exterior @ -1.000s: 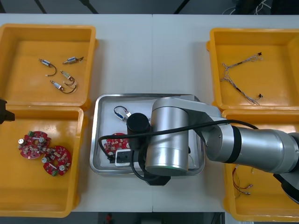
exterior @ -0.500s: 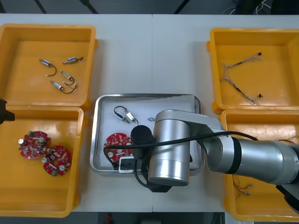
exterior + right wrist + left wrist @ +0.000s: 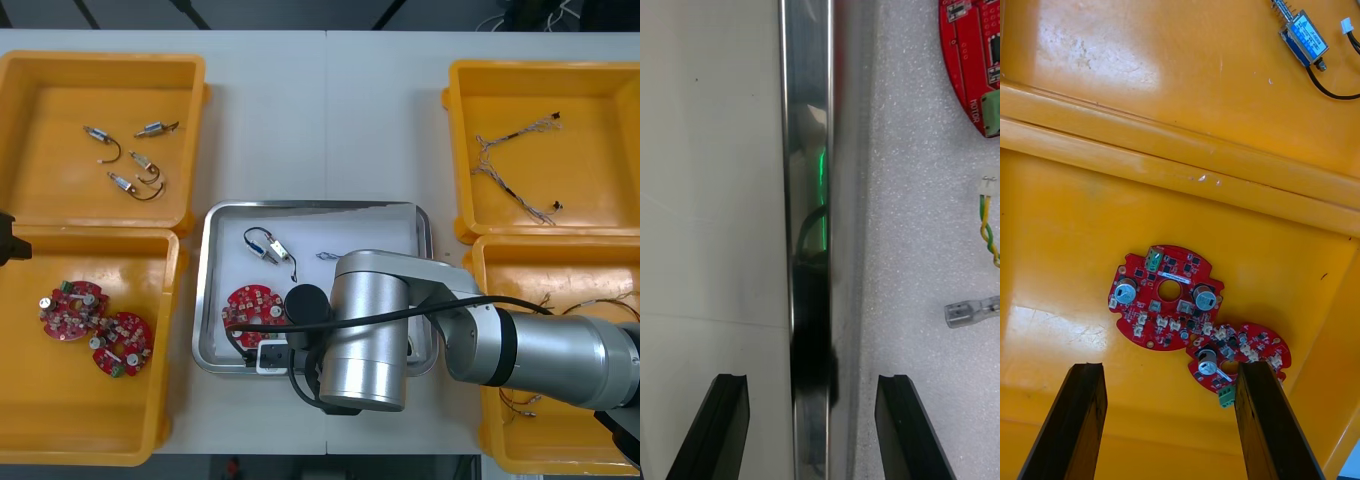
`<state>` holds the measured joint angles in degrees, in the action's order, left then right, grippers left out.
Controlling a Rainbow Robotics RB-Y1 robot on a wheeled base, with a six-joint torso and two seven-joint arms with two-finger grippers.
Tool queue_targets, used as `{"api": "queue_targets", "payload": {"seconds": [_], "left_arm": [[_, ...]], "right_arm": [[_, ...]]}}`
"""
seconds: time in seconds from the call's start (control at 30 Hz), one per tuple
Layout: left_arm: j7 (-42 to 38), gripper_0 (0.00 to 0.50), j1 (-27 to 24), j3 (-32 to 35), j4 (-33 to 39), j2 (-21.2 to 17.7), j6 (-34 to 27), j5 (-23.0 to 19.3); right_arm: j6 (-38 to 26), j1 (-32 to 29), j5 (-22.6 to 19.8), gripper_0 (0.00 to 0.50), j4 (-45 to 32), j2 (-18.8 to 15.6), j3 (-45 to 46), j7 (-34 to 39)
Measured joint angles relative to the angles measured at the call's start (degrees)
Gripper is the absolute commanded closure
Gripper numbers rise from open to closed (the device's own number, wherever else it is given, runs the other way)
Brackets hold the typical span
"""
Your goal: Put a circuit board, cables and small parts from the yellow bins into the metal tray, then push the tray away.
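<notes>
Light table (image 3: pixel 330 120), front view: four bins (image 3: pixel 100 60) at the corners, and the tray (image 3: pixel 300 208) at lower centre already has one board (image 3: pixel 250 305) and some small parts (image 3: pixel 272 248), so it looks like push time. Right wrist: right gripper (image 3: pixel 811 390) is spread wide and empty, straddling the tray rim with one cable (image 3: pixel 986 225) just inside, so next I'd guess it presses that rim and shoves. Left wrist: left gripper (image 3: pixel 1169 375) is spread wide too, idling over two boards (image 3: pixel 1166 296).

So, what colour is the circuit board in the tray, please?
Red circuit board; front view shows it best.
</notes>
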<state>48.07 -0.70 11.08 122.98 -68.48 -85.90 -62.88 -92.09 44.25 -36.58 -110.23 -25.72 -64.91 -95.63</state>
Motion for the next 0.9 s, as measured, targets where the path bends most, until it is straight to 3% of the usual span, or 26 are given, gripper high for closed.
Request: {"api": "queue_targets", "payload": {"seconds": [0.03, 0.07, 0.13, 0.6, 0.9], "left_arm": [[0.0, 0.0, 0.0, 0.0, 0.0, 0.0, 0.0, 0.0], [0.0, 0.0, 0.0, 0.0, 0.0, 0.0, 0.0, 0.0], [0.0, 0.0, 0.0, 0.0, 0.0, 0.0, 0.0, 0.0], [0.02, 0.0, 0.0, 0.0, 0.02, 0.0, 0.0, 0.0], [0.02, 0.0, 0.0, 0.0, 0.05, 0.0, 0.0, 0.0]], "right_arm": [[0.0, -0.01, 0.03, 0.363, 0.0, 0.03, 0.0, 0.0], [0.0, -0.03, 0.1, 0.421, 0.0, 0.07, 0.0, 0.0], [0.0, -0.05, 0.47, 0.452, 0.01, 0.22, 0.0, 0.0], [-0.01, 0.42, 1.97, 0.492, 0.01, 0.15, -0.01, 0.0], [1.81, 4.4, 1.89, 0.5, 0.02, -2.94, -0.02, 0.0]]}}
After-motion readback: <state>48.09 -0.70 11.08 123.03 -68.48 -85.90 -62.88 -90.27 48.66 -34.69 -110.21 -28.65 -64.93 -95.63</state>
